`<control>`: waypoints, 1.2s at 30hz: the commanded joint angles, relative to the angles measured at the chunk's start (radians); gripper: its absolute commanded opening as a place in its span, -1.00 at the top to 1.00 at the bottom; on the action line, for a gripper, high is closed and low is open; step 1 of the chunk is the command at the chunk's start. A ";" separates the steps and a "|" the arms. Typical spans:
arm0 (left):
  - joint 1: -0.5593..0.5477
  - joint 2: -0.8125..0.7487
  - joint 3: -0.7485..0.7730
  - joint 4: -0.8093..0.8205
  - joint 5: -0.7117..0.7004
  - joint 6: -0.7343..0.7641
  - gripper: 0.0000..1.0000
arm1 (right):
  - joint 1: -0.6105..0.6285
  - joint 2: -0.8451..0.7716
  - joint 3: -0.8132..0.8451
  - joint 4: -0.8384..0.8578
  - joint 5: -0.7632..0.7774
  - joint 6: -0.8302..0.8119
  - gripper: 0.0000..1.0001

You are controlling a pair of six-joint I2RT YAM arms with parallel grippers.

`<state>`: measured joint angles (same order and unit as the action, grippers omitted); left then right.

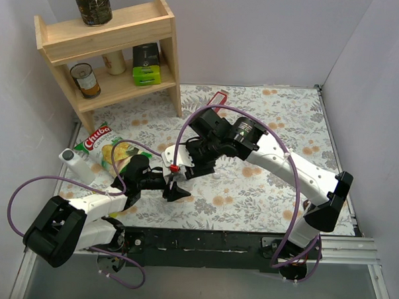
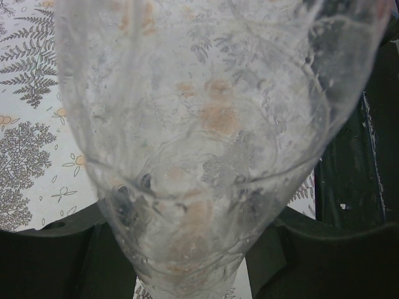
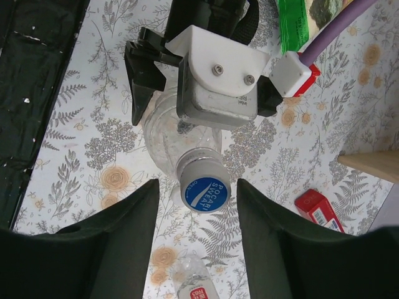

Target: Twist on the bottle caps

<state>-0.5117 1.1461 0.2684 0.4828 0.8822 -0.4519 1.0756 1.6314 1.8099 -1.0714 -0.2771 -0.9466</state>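
— Blue-and-white round plastic screw cap (image 3: 204,194): where does it sit?

— On the neck of the plain clear plastic bottle (image 2: 199,137), with its printed top facing the right wrist camera. Whether it is threaded down, I cannot tell.

— Who holds that bottle?

— The left gripper (image 1: 169,186). Its 2 fingers are clamped on the bottle's body, which fills the left wrist view. The neck points toward the right gripper (image 3: 198,190), over the middle of the floral tablecloth (image 1: 280,126).

— And the right one's jaws?

— Apart. 1 dark finger (image 3: 106,243) stands on each side of the cap, and a strip of cloth shows between cap and finger on both sides. It grips nothing.

— The other bottle?

— The small clear plastic bottle with the red-and-white label (image 3: 192,283) lies on the cloth. In the right wrist view it shows just below the cap, between the 2 dark fingers, and the frame edge cuts it off.

— What else is around?

— A flat red rectangular box (image 3: 318,208) lies on the cloth to the right of those fingers. A red-and-green crisp bag (image 1: 107,145) lies beside the left arm. A pale wooden shelf (image 1: 104,46) holding tins stands in the far left corner.
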 commanded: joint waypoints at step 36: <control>-0.005 -0.009 0.048 0.145 -0.055 0.001 1.00 | -0.031 0.044 0.057 -0.044 -0.024 0.112 0.40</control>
<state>-0.5129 1.1511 0.2695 0.5419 0.8444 -0.3721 1.0428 1.6657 1.8755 -1.1164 -0.3347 -0.8703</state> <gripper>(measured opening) 0.531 0.406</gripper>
